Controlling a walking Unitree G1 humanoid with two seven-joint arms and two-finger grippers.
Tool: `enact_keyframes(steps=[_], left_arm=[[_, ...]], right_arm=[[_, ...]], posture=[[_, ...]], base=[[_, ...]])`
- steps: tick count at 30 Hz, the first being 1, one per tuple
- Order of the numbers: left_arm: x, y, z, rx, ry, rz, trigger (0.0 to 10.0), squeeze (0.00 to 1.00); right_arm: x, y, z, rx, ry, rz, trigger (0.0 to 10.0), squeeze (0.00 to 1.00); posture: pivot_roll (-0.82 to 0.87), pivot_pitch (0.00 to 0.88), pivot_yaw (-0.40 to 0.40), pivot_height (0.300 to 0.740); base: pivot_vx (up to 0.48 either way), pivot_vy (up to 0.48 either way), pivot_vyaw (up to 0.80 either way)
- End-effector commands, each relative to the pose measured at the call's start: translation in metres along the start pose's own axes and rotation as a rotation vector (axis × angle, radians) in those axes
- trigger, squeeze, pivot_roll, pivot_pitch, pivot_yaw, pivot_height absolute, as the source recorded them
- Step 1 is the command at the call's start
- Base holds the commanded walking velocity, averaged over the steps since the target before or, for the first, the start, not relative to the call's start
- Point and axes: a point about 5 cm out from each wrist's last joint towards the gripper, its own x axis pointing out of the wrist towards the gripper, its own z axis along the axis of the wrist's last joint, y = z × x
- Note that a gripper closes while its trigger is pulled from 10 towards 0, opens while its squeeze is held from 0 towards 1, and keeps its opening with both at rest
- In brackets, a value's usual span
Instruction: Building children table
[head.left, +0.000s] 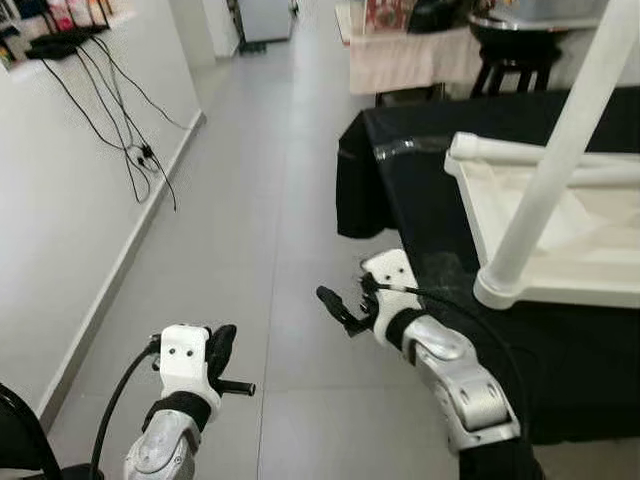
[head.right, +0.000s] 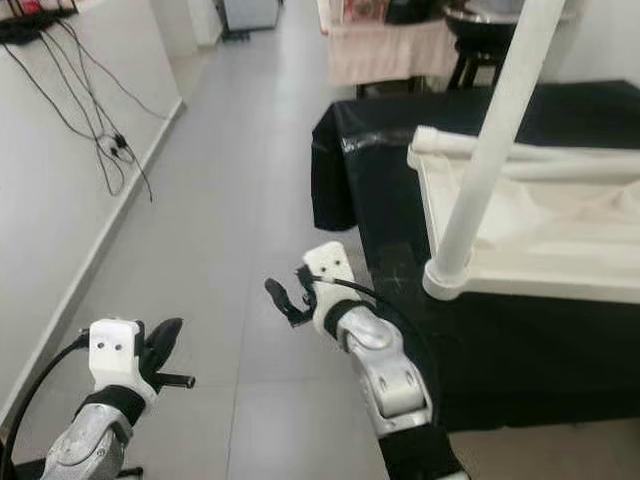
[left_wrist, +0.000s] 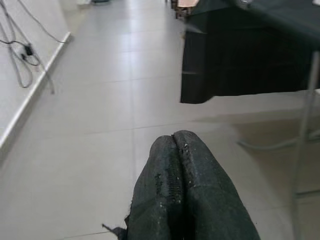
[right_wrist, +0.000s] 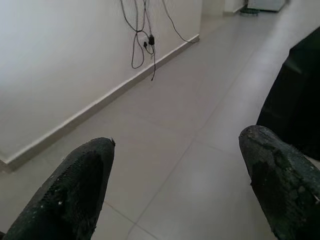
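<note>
White children table (head.left: 560, 230) lies upside down on the black-draped desk (head.left: 420, 150), one leg (head.left: 560, 150) sticking up. Left pincer (left_wrist: 182, 150) pressed together, empty, high over the floor tiles (head.left: 250, 200). Right pincer (right_wrist: 180, 175) spread wide, empty, just beside the desk's near corner.

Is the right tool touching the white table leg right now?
Apart. In the left eye view the right tool hangs over the floor beside the black cloth, with clear space between it and the white table leg.
</note>
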Motion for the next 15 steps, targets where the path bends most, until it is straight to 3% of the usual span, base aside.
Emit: enact_keyframes(steps=[1, 8, 15], left_arm=[[0.0001, 0.0023, 0.0, 0.051, -0.013, 0.013, 10.0, 0.0], [0.0007, 0.0027, -0.0004, 0.02, -0.016, 0.002, 10.0, 0.0], [0.0, 0.0021, 0.0007, 0.045, -0.018, 0.011, 10.0, 0.0]], right_arm=[[0.0011, 0.0046, -0.0019, -0.02, -0.001, -0.008, 10.0, 0.0], [0.0033, 0.0041, -0.0037, -0.022, -0.003, -0.039, 10.0, 0.0], [0.0051, 0.0048, -0.0048, -0.03, -0.002, -0.052, 10.0, 0.0]], posture=[[-0.05, 0.057, 0.044, 0.74], [-0.04, 0.06, 0.048, 0.74], [-0.04, 0.064, 0.048, 0.74]], base=[[0.0, 0.0, 0.0], [0.0, 0.0, 0.0], [0.0, 0.0, 0.0]])
